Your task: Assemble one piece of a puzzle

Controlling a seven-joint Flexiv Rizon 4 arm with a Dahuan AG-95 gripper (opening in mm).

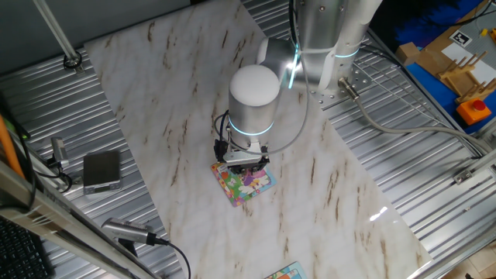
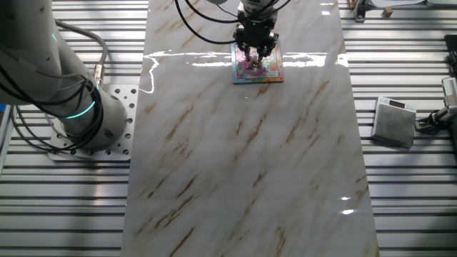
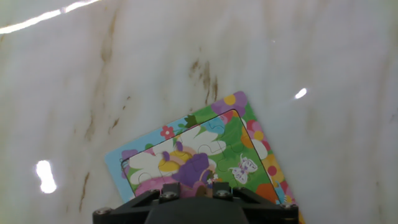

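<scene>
The puzzle (image 1: 249, 186) is a small square cartoon board lying on the marble tabletop. It also shows in the other fixed view (image 2: 258, 66) and in the hand view (image 3: 211, 146), with pink and purple figures in the middle and green, yellow and blue edges. My gripper (image 1: 246, 163) stands straight down over the board's middle, fingertips at its surface (image 2: 255, 50). In the hand view the gripper (image 3: 198, 188) has its jaws close together, with a small pink-purple bit, the piece (image 3: 200, 188), between them. Most of the piece is hidden by the fingers.
A grey box (image 1: 101, 170) sits on the ribbed metal beside the marble sheet, also in the other fixed view (image 2: 395, 121). A sliver of another blue-and-yellow board (image 1: 287, 272) lies at the marble's near edge. The arm's base (image 2: 78, 107) stands at the top right.
</scene>
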